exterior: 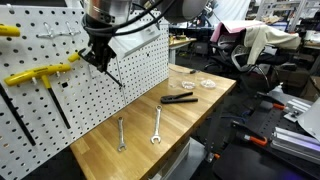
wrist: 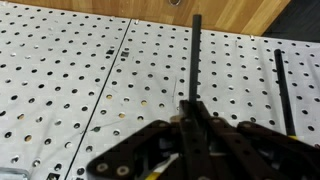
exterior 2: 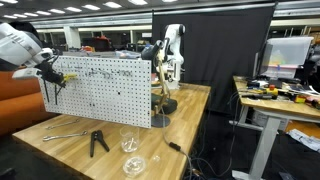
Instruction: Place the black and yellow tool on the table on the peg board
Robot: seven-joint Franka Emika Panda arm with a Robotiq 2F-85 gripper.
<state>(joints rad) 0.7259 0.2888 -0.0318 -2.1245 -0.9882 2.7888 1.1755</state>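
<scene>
Hanging the tool (wrist: 195, 55) looks underway: gripper (exterior: 97, 57), upper left of frame, is clamped on it, black shaft close over the board (exterior: 140, 55), off the table (exterior: 100, 155); next probably needs lining up, hanging, then release.

Premises: a robotics laboratory with workshop fittings. The peg board (exterior: 60, 100), white and upright, stands on a butcher-block table (exterior: 140, 150); a yellow T-handle key (exterior: 40, 73) hangs on the board's face; two spanners (exterior: 157, 125) and black pliers (exterior: 180, 98) lie on the wood in front of the board; office chairs (exterior: 228, 45) stand beyond the board; a black curtain (exterior 2: 215, 45) hangs behind it; a cluttered desk (exterior 2: 275, 100) with a monitor (exterior 2: 283, 50) sits off to one side of the board; ceiling light panels (exterior 2: 90, 8) run in rows above it.
</scene>
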